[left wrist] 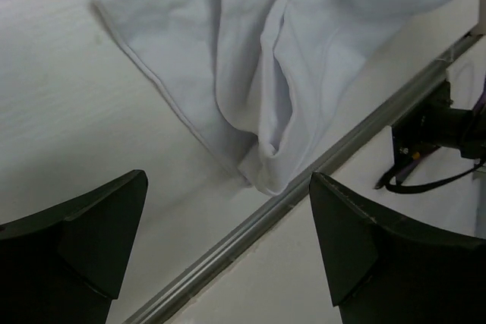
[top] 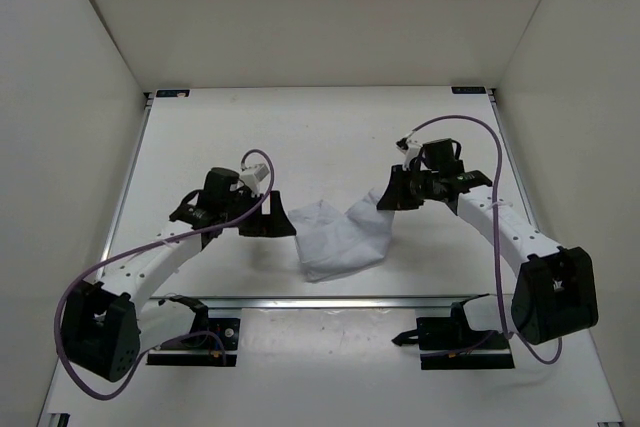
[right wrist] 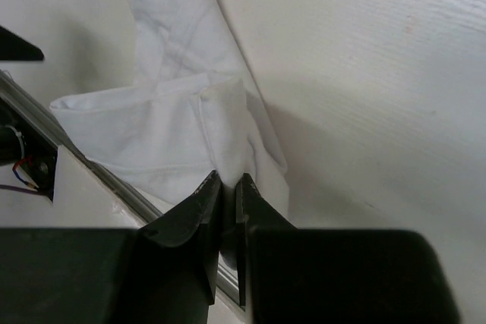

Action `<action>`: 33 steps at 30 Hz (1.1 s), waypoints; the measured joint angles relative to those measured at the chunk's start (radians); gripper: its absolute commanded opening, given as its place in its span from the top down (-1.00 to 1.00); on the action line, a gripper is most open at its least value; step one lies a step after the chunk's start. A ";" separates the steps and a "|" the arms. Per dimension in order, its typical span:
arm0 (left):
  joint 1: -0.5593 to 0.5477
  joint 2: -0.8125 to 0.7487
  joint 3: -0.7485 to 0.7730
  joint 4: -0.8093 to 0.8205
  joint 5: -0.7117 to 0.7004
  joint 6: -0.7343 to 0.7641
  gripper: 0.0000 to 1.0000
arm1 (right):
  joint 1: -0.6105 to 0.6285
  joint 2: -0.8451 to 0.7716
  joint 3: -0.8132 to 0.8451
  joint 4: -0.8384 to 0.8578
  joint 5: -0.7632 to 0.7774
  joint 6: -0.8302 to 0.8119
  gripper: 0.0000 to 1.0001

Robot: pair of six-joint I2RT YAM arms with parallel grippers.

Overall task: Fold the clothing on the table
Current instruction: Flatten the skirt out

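White clothing [top: 335,242] lies crumpled mid-tabletop [top: 300,137], toward the near side, its lower corner close to the aluminium rail [top: 330,300]. The upper right part is drawn up into a ridge. Right pincer [right wrist: 226,181] is clamped on that raised fold, cloth pinched between nearly closed fingers. Left pincer [top: 275,217] has fingers wide apart and holds nothing, hovering above the tabletop just beside the clothing's left edge.
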 measured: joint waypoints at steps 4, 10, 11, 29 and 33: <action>-0.017 -0.029 -0.105 0.089 0.083 -0.071 -0.98 | -0.045 -0.006 0.000 0.012 -0.010 0.002 1.00; -0.025 -0.050 -0.164 0.269 0.169 -0.154 -0.90 | -0.047 -0.006 -0.009 0.011 -0.013 0.003 1.00; -0.027 -0.048 -0.169 0.287 0.174 -0.164 -0.87 | -0.047 -0.006 -0.012 0.013 -0.015 0.005 0.98; -0.072 0.092 -0.200 0.468 0.193 -0.201 -0.45 | -0.053 -0.006 -0.015 -0.004 -0.019 0.001 0.99; -0.072 0.098 -0.200 0.479 0.193 -0.200 -0.22 | -0.055 -0.006 -0.015 -0.010 -0.017 -0.005 1.00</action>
